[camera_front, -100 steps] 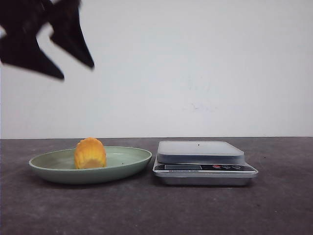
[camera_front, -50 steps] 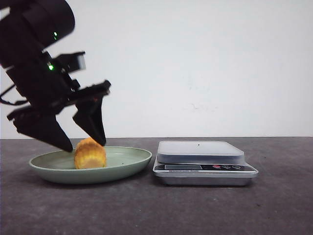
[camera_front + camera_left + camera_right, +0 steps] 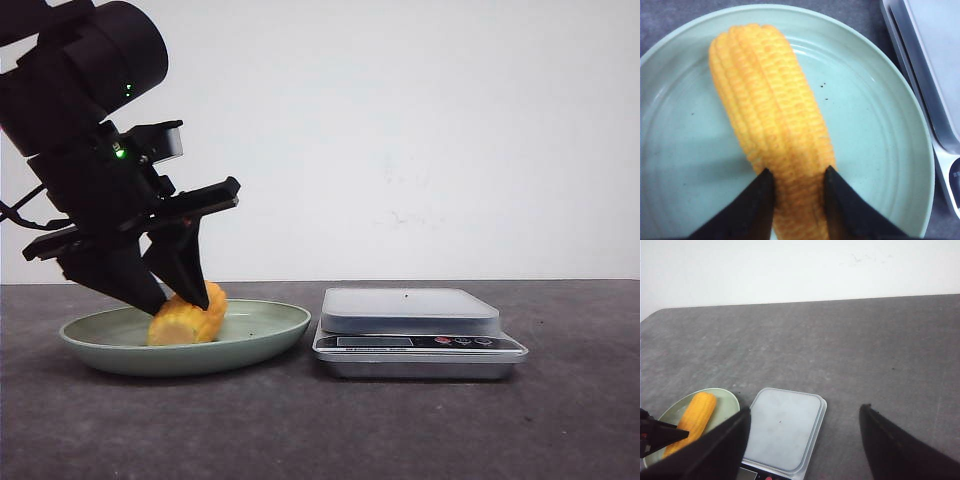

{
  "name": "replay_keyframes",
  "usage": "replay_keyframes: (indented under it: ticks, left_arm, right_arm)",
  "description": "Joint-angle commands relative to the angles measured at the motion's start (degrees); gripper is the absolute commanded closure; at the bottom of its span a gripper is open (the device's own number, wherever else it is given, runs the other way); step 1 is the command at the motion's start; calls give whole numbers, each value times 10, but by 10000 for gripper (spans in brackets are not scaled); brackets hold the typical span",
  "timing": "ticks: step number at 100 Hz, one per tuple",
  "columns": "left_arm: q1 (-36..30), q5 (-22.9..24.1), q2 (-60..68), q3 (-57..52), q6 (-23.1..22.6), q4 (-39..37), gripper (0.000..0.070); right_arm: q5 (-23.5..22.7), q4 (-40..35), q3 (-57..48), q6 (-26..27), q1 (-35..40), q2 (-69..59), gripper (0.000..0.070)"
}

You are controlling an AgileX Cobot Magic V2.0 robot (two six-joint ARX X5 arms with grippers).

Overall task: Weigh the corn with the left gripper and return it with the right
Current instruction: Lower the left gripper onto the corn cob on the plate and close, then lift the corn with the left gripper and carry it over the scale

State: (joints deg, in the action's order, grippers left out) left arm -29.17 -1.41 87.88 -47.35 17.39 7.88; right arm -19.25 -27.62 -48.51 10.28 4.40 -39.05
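Note:
The yellow-orange corn [image 3: 192, 318] lies tilted in the pale green plate [image 3: 270, 325] on the left of the table. My left gripper [image 3: 182, 303] has come down on it from above, and its two black fingers press against both sides of the cob. In the left wrist view the corn [image 3: 770, 110] runs lengthwise away from the left gripper [image 3: 797, 172], which grips it near its close end. My right gripper [image 3: 805, 410] is out of the front view. It hovers wide open and empty on the near side of the scale [image 3: 785, 427].
A silver kitchen scale [image 3: 410, 305] with a flat grey platform stands just right of the plate, almost touching its rim. A white wall rises behind the dark grey table. The right wrist view also shows the corn [image 3: 692, 417] in the plate [image 3: 727, 402].
My left gripper dropped from the upper left onto the plate and shut on the corn. The corn, lying end-on to the front view a moment ago, now slants to the right.

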Motion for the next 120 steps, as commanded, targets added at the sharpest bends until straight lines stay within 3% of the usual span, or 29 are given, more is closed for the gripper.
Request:
replay_keyframes:
  ticks: [1,45,66,120]
  left_arm:
    - [-6,2,5,-11,3,1,696]
    - [-49,2,-59,-136,-14,127,695]
    - [-92,7,-56,-212,-15,132,695]
    - [-147,6,102,-347,-16,161,696]
  right_arm:
    - [2,5,-12,-6,1,-2,271]
    - [2,5,-12,-4,1,-2,271]
    - [2,5,-12,-2,1,-2,271]
    - [-2,-2,-12,0,1,-2,271]
